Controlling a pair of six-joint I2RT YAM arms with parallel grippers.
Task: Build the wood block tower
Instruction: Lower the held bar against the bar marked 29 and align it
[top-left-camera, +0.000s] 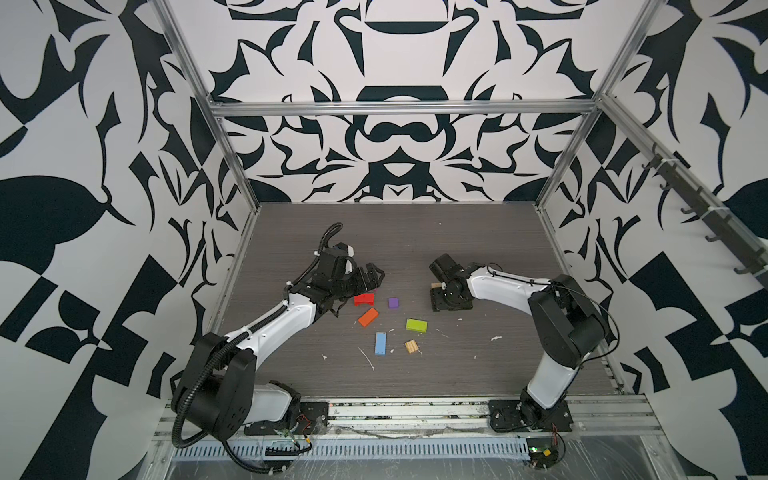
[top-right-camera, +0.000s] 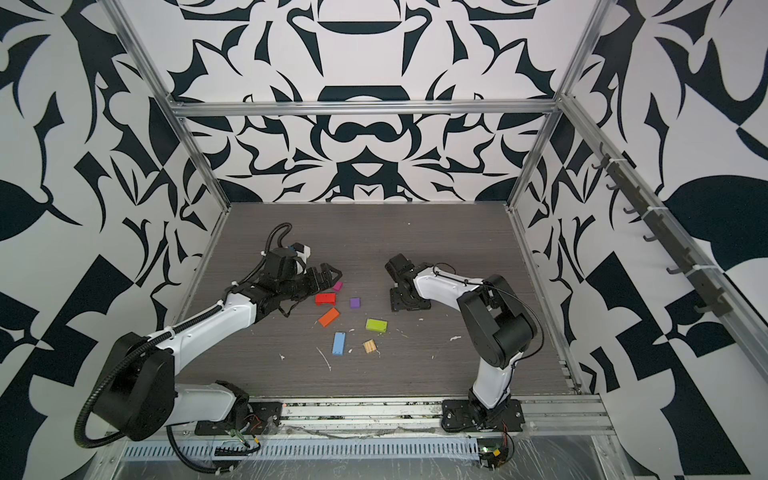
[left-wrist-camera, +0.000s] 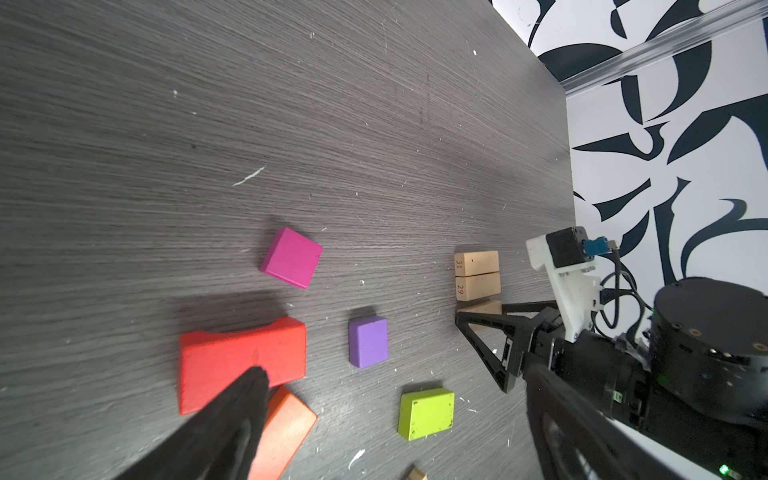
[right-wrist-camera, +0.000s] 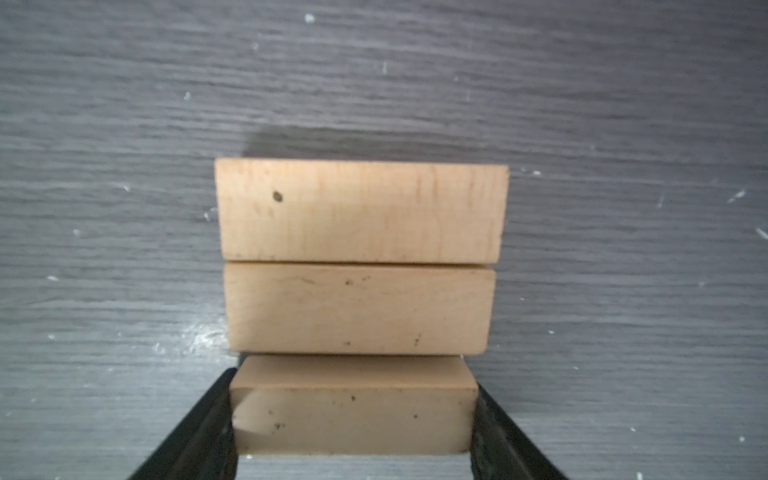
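Between right gripper (right-wrist-camera: 353, 397) jaws: tan plank (right-wrist-camera: 353, 419) clamped, two laid planks (right-wrist-camera: 357, 307) just ahead | RISK: skewed release may knock that pair apart, ruining base | left gripper (top-left-camera: 374, 276): spread wide, empty

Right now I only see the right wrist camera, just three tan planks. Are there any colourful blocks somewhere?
Observer: Yes, six lie scattered on the table: red block, orange block, purple block, green block, blue block, magenta block.
Operator: My right gripper holds a tan plank. Does the left gripper hold anything?
Observer: No, its jaws stand wide open with nothing between them.
Operator: Any other wooden ones?
Observer: One ridged tan square, near the blue block.
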